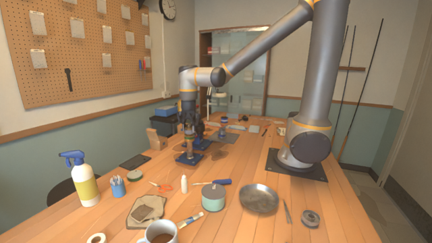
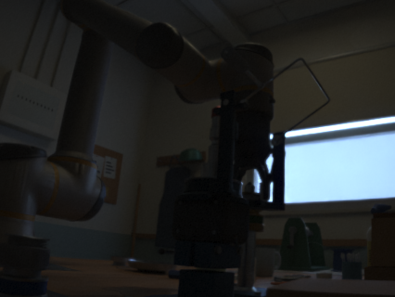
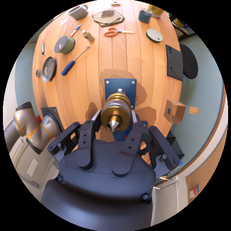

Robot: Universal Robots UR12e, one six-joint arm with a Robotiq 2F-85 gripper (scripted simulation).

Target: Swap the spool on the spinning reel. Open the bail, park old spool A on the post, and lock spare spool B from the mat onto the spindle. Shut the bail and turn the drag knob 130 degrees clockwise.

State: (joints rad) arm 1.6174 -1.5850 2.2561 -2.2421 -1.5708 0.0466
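The spinning reel is mostly hidden behind my gripper and the post; its open wire bail shows in the dark second side camera. Old spool A, gold and grey, sits over the parking post, which rises from a blue base plate. The post's pointed tip pokes up through the spool's centre. Spare spool B stands on the grey mat behind the reel. My gripper is above the post and open around spool A.
Behind the work, small parts litter the far bench end and a cardboard box sits left. Nearer lie a black tablet, scissors, a screwdriver, a teal tin and a metal dish. My arm's base stands right.
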